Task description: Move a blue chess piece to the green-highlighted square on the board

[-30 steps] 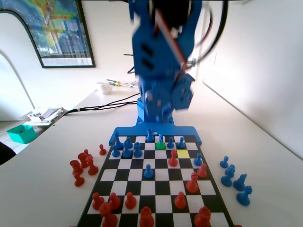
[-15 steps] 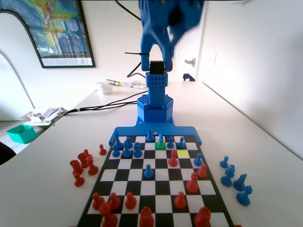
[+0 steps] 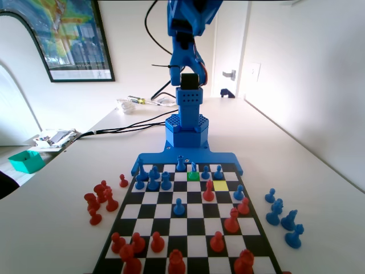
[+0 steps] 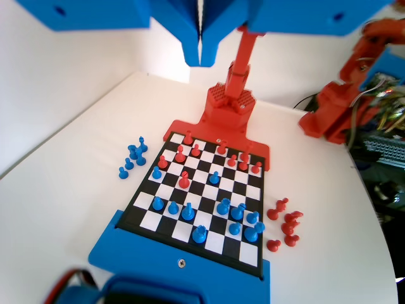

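Blue chess piece (image 3: 193, 168) stands on the green-highlighted square (image 3: 193, 176), near row of the board (image 4: 147, 220) by the arm. Gripper (image 4: 200, 54) high above, jaws pressed together, holding nothing. Risk: any descent could clip the crowded neighbouring blue pawns (image 3: 153, 181) and topple them.

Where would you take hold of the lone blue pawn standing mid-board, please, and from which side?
Take the lone blue pawn by its slim neck just under the rounded head, coming straight down from above. It stands upright, its base flares too wide to pinch well, and the squares beside it on the board look free on both sides.
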Robot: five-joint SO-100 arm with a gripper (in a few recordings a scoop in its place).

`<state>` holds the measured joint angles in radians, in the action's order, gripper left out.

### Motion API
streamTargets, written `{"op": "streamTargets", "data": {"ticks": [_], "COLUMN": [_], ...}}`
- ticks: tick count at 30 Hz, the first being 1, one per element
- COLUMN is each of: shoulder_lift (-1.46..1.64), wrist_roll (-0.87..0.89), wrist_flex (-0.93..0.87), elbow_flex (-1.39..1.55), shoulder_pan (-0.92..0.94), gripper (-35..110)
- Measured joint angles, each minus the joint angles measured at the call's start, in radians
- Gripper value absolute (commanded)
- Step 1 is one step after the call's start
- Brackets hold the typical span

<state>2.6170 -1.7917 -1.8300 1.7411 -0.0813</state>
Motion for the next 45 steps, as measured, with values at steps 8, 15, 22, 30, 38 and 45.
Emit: {"op": "streamTargets", "data": {"ticks": [8,15,22,30,38,45], "shoulder_lift": [0.224,0.364,0.413,0.436,0.436,0.436], "wrist_roll": [-0.020,-0.020,-0.020,-0.009,-0.009,-0.009], "wrist_flex": [0.109,0.221,0.245,0.255,0.255,0.255], "elbow_flex": [0.244,0.417,0.433,0.433,0.433,0.433], "shoulder_pan": [0.029,0.052,0.080,0.100,0.101,0.101], "gripper": [1,1,1,5,5,5]}}
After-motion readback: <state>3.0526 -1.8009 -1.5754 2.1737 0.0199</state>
